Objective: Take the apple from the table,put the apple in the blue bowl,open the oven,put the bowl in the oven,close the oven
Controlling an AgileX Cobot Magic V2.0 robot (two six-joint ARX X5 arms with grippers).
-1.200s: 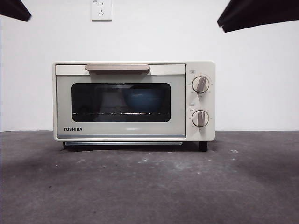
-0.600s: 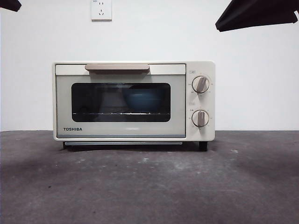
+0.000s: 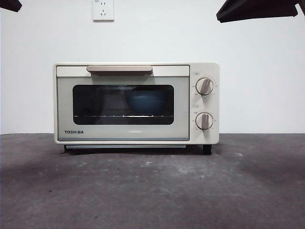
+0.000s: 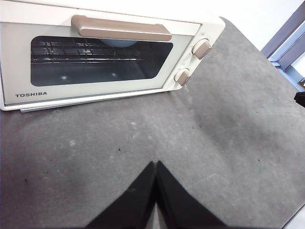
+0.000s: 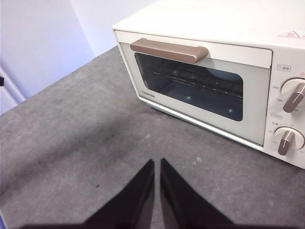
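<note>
The cream-white TOSHIBA oven (image 3: 136,103) stands on the dark grey table (image 3: 152,191) with its door shut. Through the dark glass I see the blue bowl (image 3: 145,102) on the wire rack; a sliver of the bowl (image 4: 119,43) also shows in the left wrist view. The apple is hidden. My left gripper (image 4: 156,164) hovers shut over bare table in front of the oven (image 4: 105,57). My right gripper (image 5: 157,163) is shut too, above the table before the oven (image 5: 214,81). In the front view both arms are only black tips at the top corners.
A beige bar handle (image 3: 119,70) runs along the door's top, and two round knobs (image 3: 204,86) sit on the oven's right panel. A wall socket (image 3: 103,9) is on the white wall behind.
The black arm tips at both top corners have drawn slightly up. The oven and bowl have not moved.
</note>
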